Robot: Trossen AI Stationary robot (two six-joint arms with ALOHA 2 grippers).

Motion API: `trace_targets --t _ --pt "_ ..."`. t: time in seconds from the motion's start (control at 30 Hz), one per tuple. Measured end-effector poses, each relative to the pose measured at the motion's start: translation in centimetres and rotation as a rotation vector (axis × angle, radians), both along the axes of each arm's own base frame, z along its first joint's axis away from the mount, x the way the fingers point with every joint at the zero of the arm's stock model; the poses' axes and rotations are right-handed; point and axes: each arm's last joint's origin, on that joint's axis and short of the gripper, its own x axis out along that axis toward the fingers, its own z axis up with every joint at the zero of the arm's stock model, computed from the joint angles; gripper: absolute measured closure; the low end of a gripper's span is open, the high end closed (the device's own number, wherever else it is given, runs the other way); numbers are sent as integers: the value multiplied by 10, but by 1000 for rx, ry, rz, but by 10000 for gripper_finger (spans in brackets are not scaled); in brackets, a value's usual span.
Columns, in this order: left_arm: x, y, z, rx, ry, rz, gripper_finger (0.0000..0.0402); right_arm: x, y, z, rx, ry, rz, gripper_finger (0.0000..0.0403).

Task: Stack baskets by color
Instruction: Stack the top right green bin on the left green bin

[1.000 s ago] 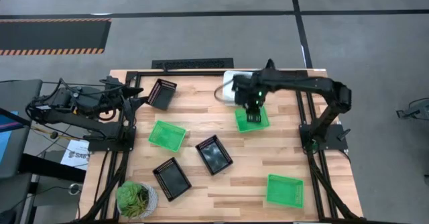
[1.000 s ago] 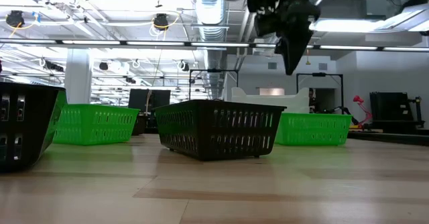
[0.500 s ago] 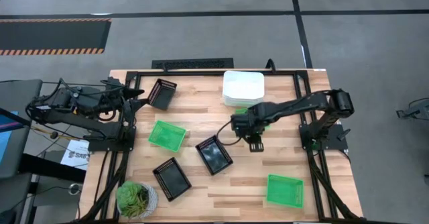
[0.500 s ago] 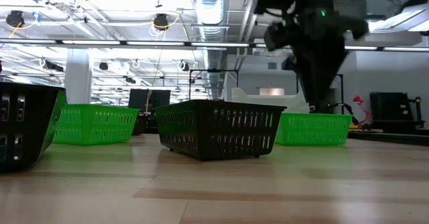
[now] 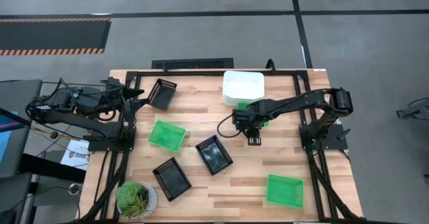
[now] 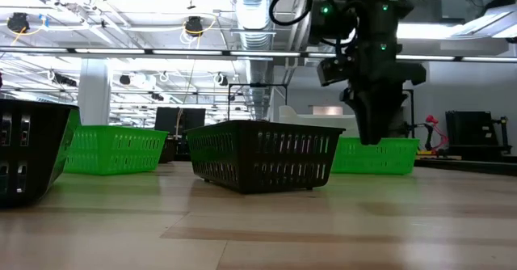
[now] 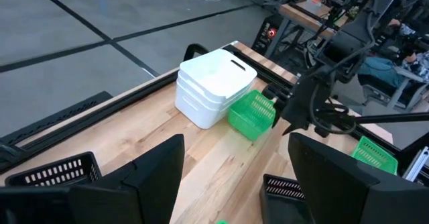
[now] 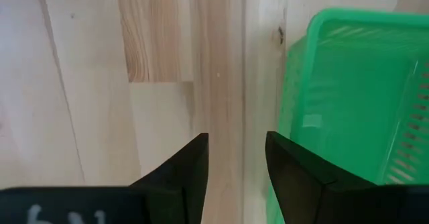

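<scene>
Near the middle of the table (image 5: 281, 163), the right pincer (image 5: 253, 141) hangs over bare wood with its fingers apart and nothing between them, just beside a green basket (image 7: 253, 114) that sits against the stack of white baskets (image 5: 243, 88) at the far edge. Two more green baskets (image 5: 167, 135) (image 5: 285, 190) and three black baskets (image 5: 214, 154) (image 5: 171, 178) (image 5: 161, 93) lie scattered singly. Parked at the table's left edge, the left pincer (image 7: 234, 177) shows its fingers spread wide.
</scene>
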Motion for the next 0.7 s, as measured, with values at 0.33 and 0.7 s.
trace_targets --t 0.33,0.7 --pt "1 0 0 18 10 16 145 -11 -3 29 -37 -100 -15 235" --pt "1 0 0 4 4 17 145 -22 -20 -3 -69 -106 -63 238"
